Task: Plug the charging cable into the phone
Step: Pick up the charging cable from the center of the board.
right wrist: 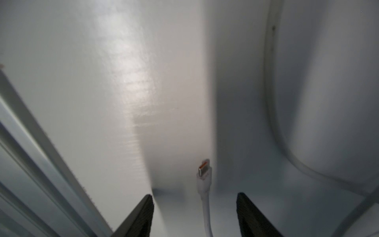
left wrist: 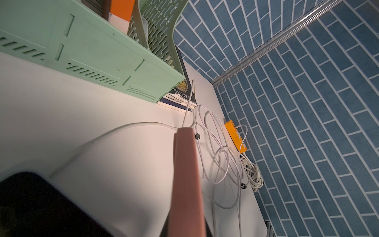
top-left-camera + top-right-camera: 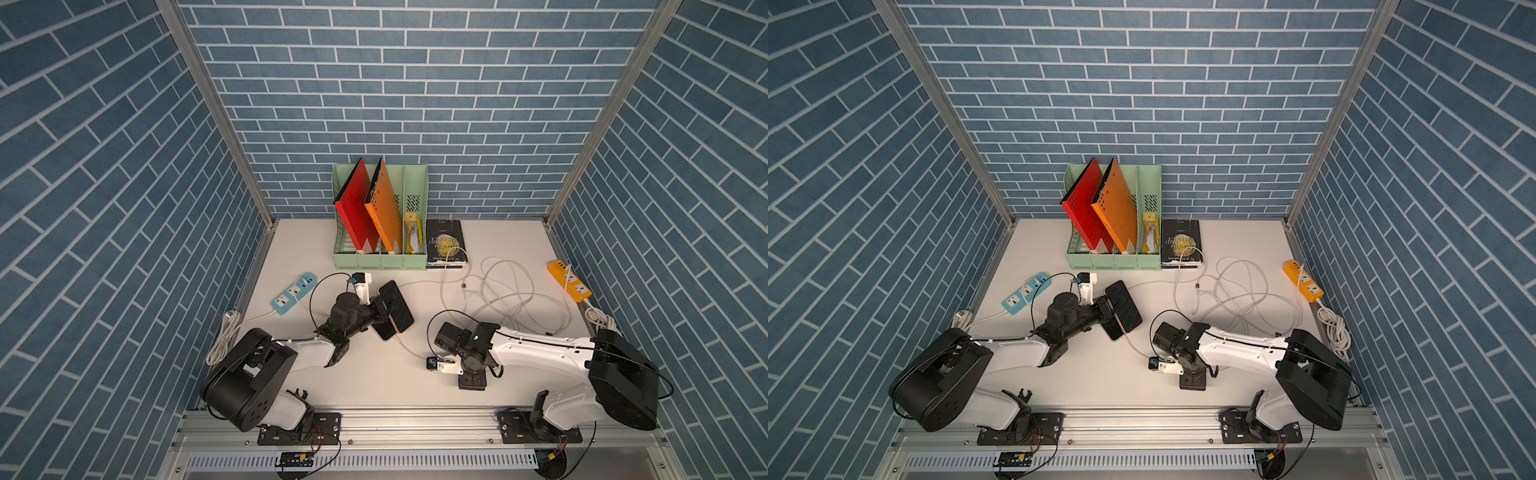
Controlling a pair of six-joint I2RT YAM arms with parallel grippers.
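White tabletop [image 3: 374, 374], blue brick-pattern walls [image 3: 415, 83]. Left gripper [image 3: 384, 308] clamped on phone [image 3: 400, 307]. Right gripper [image 1: 194, 196] jaws apart, charging cable [image 1: 204, 184] between them; surface beyond blurred.

Tangled cables [image 3: 511, 296] crowd the right rear; the table's [image 3: 374, 374] front centre lies open

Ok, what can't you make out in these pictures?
Socket on the phone: too small in both top views, edge-on and blurred in the left wrist view.
Right pincer tips: hidden under its own wrist in both top views.
Plug contacts: blurred in the right wrist view.
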